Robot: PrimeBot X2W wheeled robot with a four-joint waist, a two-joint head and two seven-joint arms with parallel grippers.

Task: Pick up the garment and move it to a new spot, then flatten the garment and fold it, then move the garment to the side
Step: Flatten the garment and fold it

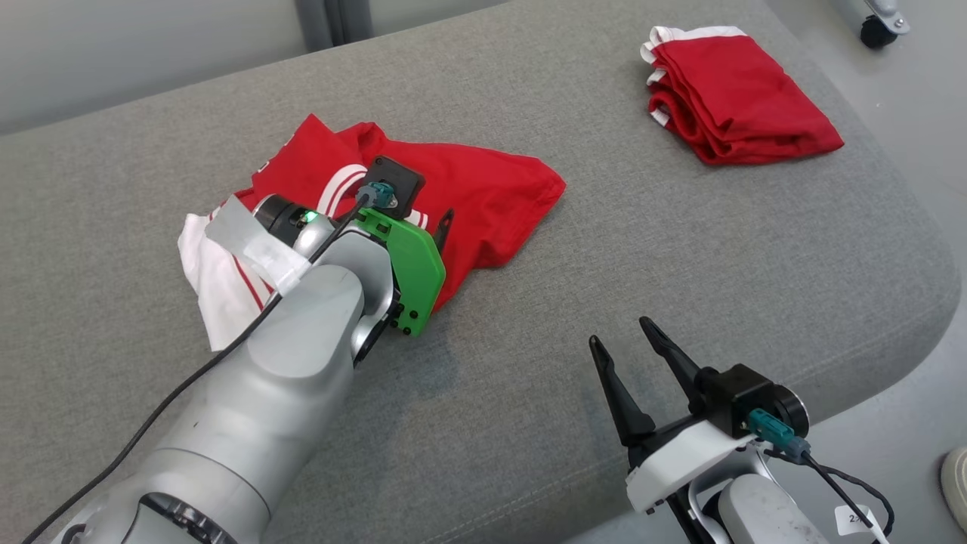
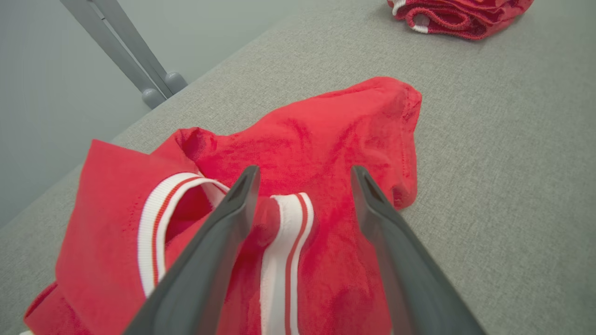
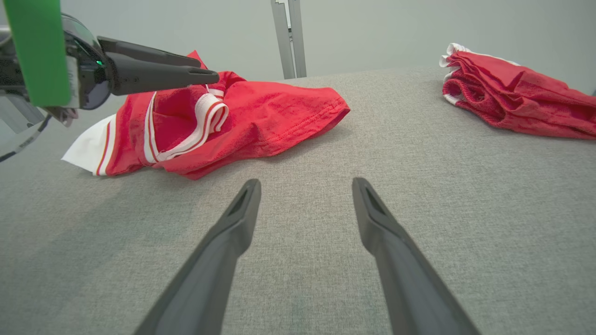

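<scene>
The garment is a crumpled red shirt with white-and-red striped trim, lying left of centre on the grey cushion. My left gripper hangs open right over its striped collar, fingers to either side of the trim and nothing pinched between them. From the right wrist view, the left gripper sits level with the top of the heap; I cannot tell whether it touches. Nearer the front edge, my right gripper stands open and empty above bare cushion.
A second red garment, folded, lies at the back right of the cushion. The cushion's rounded edge drops to the floor on the right. A caster wheel and metal legs stand beyond the cushion.
</scene>
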